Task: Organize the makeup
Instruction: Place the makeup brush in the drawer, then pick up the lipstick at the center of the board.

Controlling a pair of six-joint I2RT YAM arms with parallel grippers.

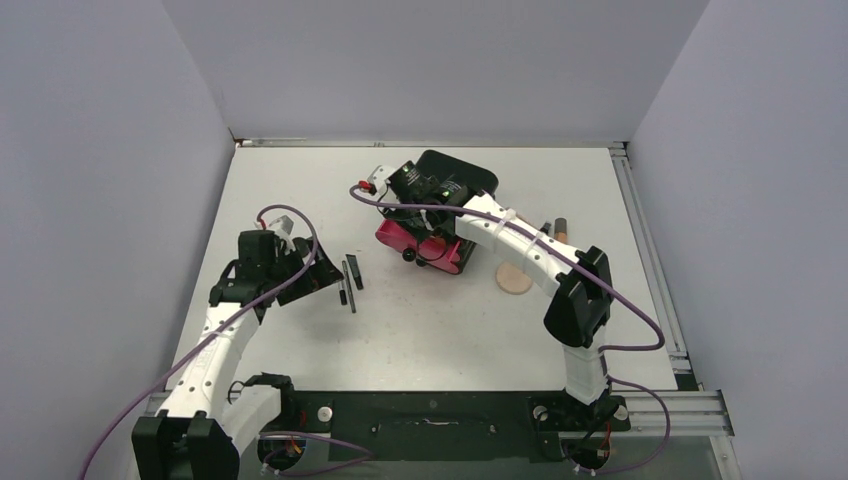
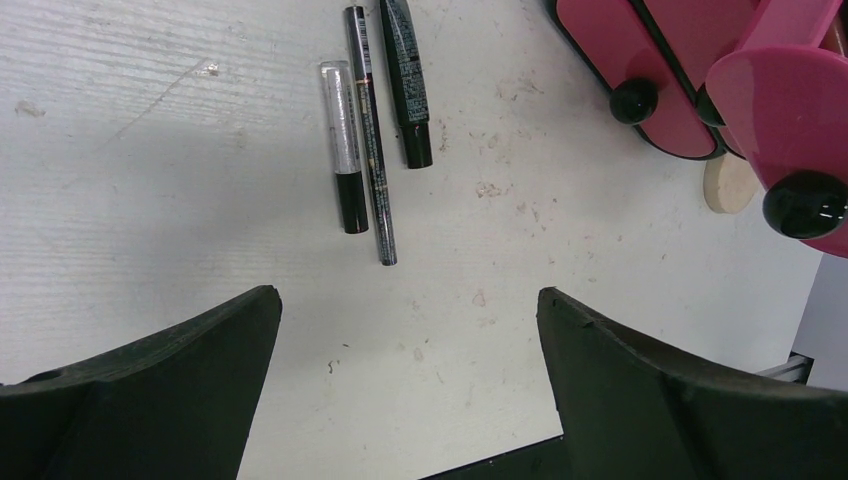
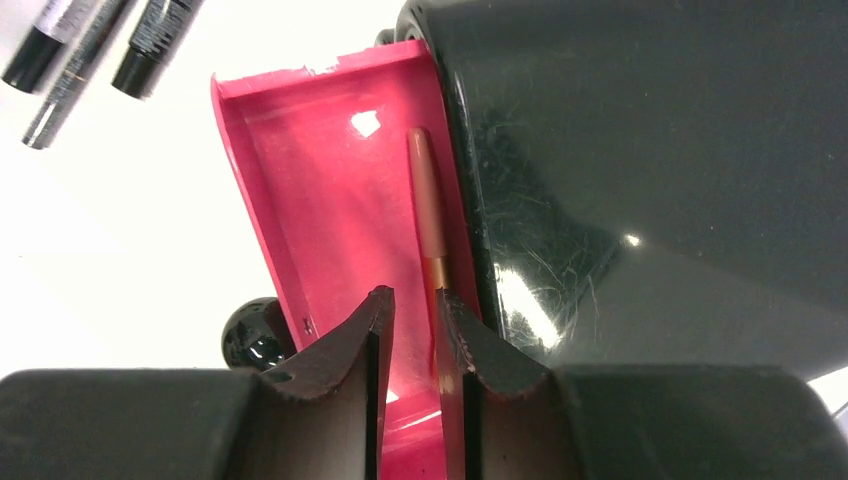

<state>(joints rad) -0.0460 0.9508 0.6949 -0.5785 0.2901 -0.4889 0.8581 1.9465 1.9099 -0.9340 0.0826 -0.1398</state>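
Note:
Three thin black pencils and tubes (image 1: 348, 280) lie side by side on the table; in the left wrist view they are a clear tube (image 2: 345, 145), a thin pencil (image 2: 372, 140) and a black tube (image 2: 405, 80). My left gripper (image 1: 318, 272) (image 2: 410, 310) hovers just left of them, wide open and empty. My right gripper (image 1: 430, 225) (image 3: 415, 305) is over an open pink drawer (image 3: 330, 200). Its jaws are a narrow gap apart. The orange-handled brush (image 3: 428, 205) lies in the drawer along the right finger. A peach disc (image 1: 515, 278) lies right of the drawers.
The big black cabinet (image 1: 455, 178) (image 3: 650, 150) lies at the table's middle back, with pink drawers (image 2: 640, 70) and black knobs (image 2: 805, 203) facing the front. A tan dark-capped tube (image 1: 561, 226) lies by the right arm. Walls close the left, back and right.

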